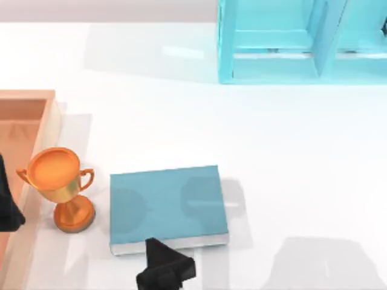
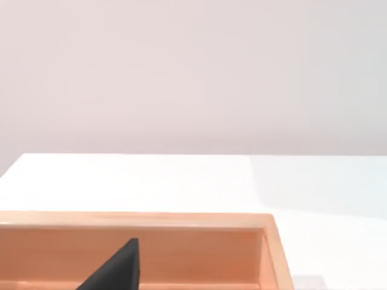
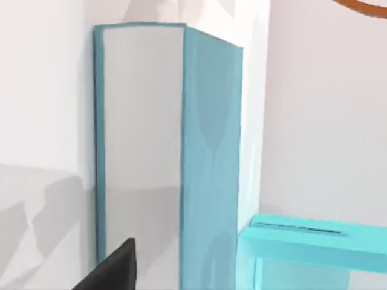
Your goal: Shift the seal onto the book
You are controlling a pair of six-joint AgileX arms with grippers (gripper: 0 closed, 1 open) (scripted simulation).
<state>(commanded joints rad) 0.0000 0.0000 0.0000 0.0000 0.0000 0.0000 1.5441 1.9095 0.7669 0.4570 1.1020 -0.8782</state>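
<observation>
Nearest, at the table's front edge, my right gripper (image 1: pixel 166 269) sits just over the book's (image 1: pixel 166 202) near page edge; I cannot tell how its fingers stand or whether it carries the seal. The book lies flat, the trophy (image 1: pixel 60 184) beside it on the left. My left gripper (image 1: pixel 9 208) idles by the wooden tray (image 1: pixel 27 118). Farthest stands the shelf (image 1: pixel 302 42). Judging by this, the next move needs the seal brought above the cover.
</observation>
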